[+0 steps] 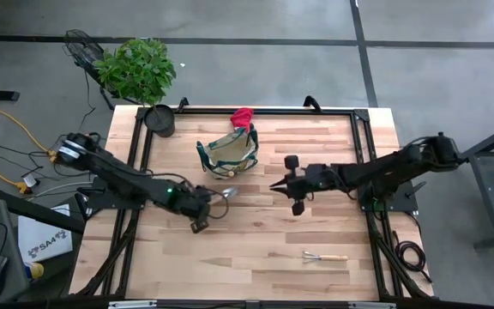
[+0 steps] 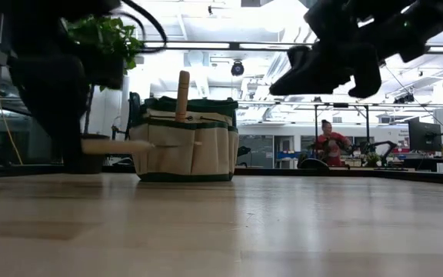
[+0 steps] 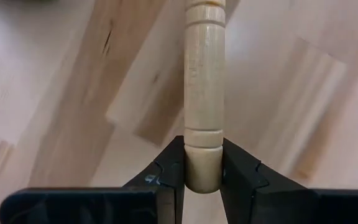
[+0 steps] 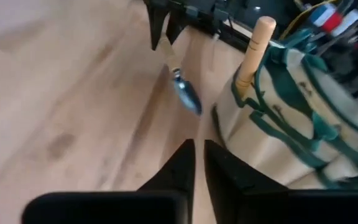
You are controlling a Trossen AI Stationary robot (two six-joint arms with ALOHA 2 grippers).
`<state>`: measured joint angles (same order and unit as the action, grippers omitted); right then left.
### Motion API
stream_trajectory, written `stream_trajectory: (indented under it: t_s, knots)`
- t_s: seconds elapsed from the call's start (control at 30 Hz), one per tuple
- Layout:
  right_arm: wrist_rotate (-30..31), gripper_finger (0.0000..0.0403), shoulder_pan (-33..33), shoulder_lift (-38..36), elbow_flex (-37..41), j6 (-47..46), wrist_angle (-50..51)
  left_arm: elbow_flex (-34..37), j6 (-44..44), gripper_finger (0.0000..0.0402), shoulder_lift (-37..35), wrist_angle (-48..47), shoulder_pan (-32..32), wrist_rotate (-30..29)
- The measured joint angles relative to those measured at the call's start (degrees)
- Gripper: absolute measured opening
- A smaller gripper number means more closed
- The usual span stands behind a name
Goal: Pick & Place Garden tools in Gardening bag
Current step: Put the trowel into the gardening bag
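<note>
The task is partly done. The gardening bag [image 1: 228, 153] stands near the far middle of the desk [image 1: 256, 257]. A red glove [image 1: 243, 117] lies on its far rim, and one wooden-handled tool [image 2: 182, 94] stands upright in it, its handle rising above the mouth. What else is inside I cannot tell.

The left end effector [image 1: 201, 209] is clenched on the wooden handle of the silver trowel [image 1: 228, 195]; in the left wrist view the two fingers [image 3: 173, 168] press the handle end from both sides. The trowel is held above the desk, just beside the front of the bag, with its blade pointing toward the bag. It is not yet in the bag, so I judge this to be the carrying step.

The right end effector [image 1: 279, 184] hangs over the desk on the right side of the bag, holding nothing. Its fingers [image 4: 182, 163] are almost together, with only a thin gap between them.

One more tool, the wooden-handled mini rake [image 1: 325, 256], lies on the desk near the front right, well apart from the bag. It is left to pick. I see no pruners on the desk.
</note>
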<state>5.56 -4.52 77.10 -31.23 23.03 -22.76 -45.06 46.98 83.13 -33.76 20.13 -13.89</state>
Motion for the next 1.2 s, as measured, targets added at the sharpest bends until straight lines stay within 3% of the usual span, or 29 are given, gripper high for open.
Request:
stream_trajectory:
  t_s: [0.17,0.4,0.53,0.87,1.2]
  knots:
    - [5.7,0.0088,-3.0,1.0,-0.2,6.2,-0.4,-4.6,-6.3,0.0063,7.0,0.7,-2.7,-1.6]
    - [6.3,0.0181,-4.7,2.3,-0.3,7.7,-1.4,-17.1,-13.3,0.0063,15.1,0.7,-6.1,-2.2]
    - [6.9,0.0216,-6.5,3.7,-0.3,11.3,-2.8,-24.4,-17.6,0.0063,19.1,0.5,-8.2,-3.2]
    - [14.6,0.0226,-9.0,5.9,-2.4,16.3,-4.0,-39.1,-23.2,0.0063,27.4,1.1,-13.4,-1.7]
    - [20.6,0.0226,-9.0,8.2,-5.3,20.8,6.0,-42.0,-20.0,0.0063,28.8,1.4,-14.5,-0.2]
